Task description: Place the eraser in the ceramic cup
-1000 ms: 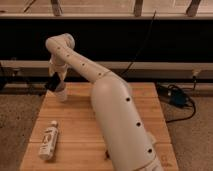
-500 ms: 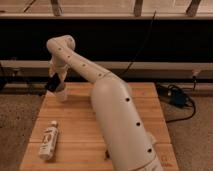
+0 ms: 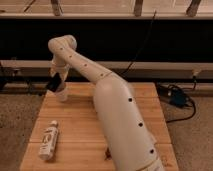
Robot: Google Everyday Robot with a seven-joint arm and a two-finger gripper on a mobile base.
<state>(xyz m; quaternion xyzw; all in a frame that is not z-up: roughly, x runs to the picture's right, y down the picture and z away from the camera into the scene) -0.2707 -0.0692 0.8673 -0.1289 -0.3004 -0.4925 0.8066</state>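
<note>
One offset matters: the ceramic cup (image 3: 61, 94) is seen just under the end effector (image 3: 54, 83), toward five o'clock, upright; whether anything is gripped cannot be told.

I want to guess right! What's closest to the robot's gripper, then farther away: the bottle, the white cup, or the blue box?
From the gripper, above the table's far left:
1. white cup, right beneath.
2. bottle, front left.
3. blue box, floor, far right.

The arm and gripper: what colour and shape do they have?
The arm is cream-white, built of thick rounded segments with small dark dots along its shell. The gripper, just above the ceramic cup, is black and much smaller than the arm.
</note>
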